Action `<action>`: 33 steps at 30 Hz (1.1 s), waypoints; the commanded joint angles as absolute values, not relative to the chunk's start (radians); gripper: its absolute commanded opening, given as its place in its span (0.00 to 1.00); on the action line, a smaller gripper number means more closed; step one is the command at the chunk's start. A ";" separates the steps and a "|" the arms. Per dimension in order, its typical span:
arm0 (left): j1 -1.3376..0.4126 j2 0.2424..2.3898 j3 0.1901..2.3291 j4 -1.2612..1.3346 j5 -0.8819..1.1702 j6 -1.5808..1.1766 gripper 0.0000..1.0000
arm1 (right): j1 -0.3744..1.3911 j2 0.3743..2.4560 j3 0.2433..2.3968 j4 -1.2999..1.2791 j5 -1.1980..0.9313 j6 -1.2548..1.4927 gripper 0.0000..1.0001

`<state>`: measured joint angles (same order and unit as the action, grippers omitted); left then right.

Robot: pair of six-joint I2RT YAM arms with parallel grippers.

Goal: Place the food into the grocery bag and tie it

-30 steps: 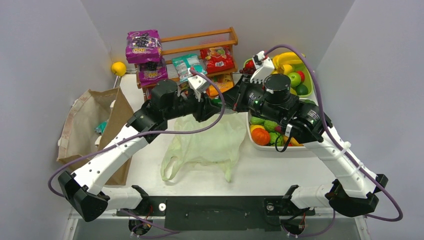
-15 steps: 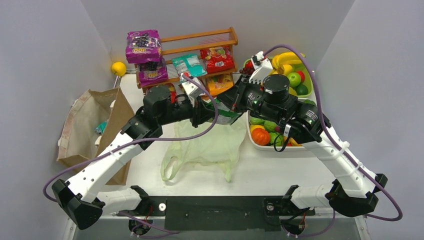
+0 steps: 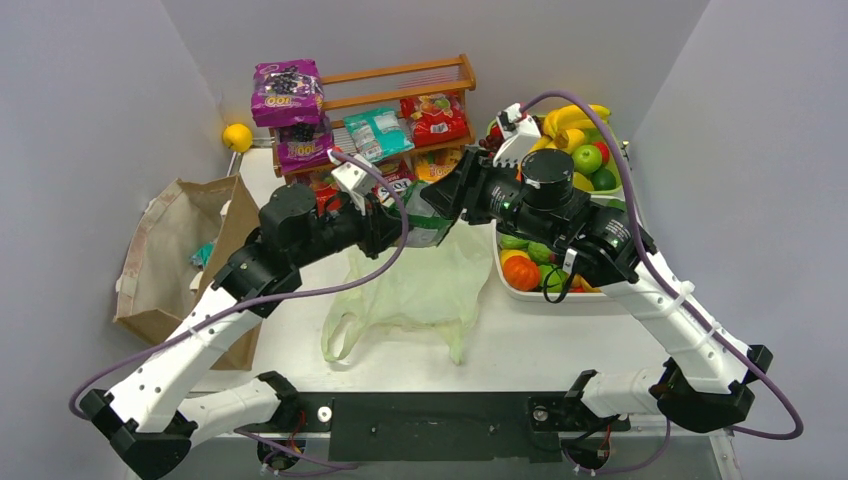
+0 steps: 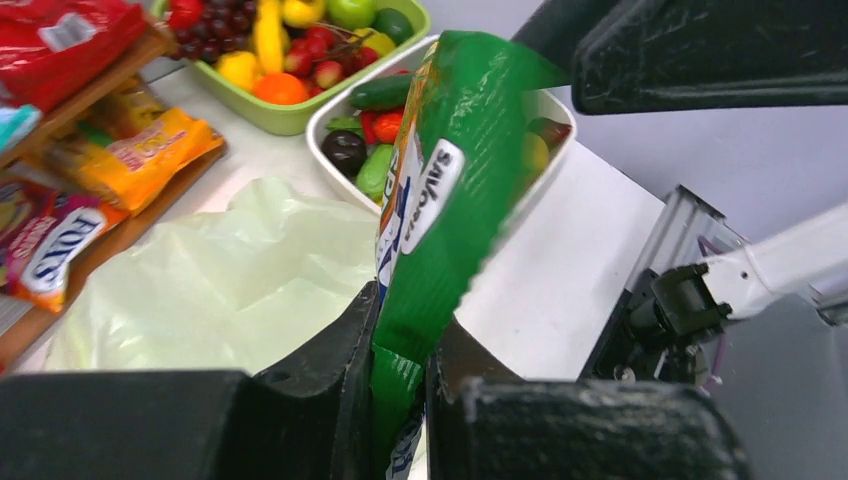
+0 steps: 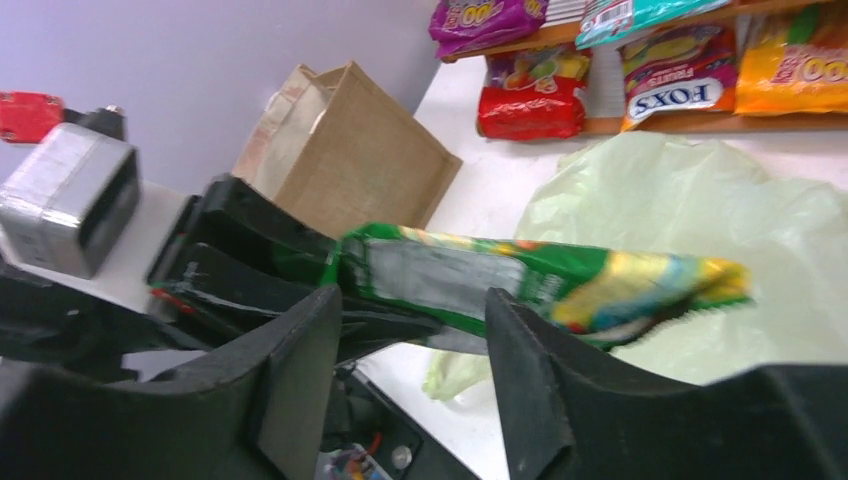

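A green snack packet (image 3: 425,215) from the food hangs over the far edge of the pale green grocery bag (image 3: 420,290), which lies flat and crumpled on the table. My left gripper (image 4: 400,370) is shut on the packet's (image 4: 450,190) lower end, and the bag (image 4: 220,290) spreads out behind it. My right gripper (image 5: 410,305) is open, its fingers standing apart on either side of the packet (image 5: 520,275) without pinching it. In the top view the left gripper (image 3: 400,222) and right gripper (image 3: 445,195) face each other across the packet.
A wooden shelf (image 3: 400,90) at the back holds more snack packets. At the right, a white tray (image 3: 520,292) and a green bowl (image 3: 620,170) hold toy fruit. A stiff brown paper bag (image 3: 180,250) stands at the left, with a yellow ball (image 3: 237,136) behind it.
My right gripper has opened and let go of the green packet. The left arm, shut on the packet, has drawn back to the left with it.
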<state>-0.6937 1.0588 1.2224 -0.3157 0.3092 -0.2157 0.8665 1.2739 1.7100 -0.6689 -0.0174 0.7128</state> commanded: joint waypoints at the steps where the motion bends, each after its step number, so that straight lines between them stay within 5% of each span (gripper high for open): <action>1: -0.690 0.983 1.260 -0.349 0.131 -0.254 0.00 | 0.867 1.259 1.706 -0.687 0.045 0.669 0.55; 7: -0.675 0.952 1.368 -0.554 -0.207 -0.241 0.00 | 0.865 1.221 1.664 -0.721 0.113 0.647 0.67; 20: -0.314 1.024 1.684 -0.876 -0.587 -0.159 0.00 | 0.865 1.201 1.584 -0.742 0.145 0.623 0.67; 33: 0.078 1.045 1.487 -0.753 -0.713 -0.209 0.00 | 0.864 1.183 1.515 -0.740 0.125 0.635 0.65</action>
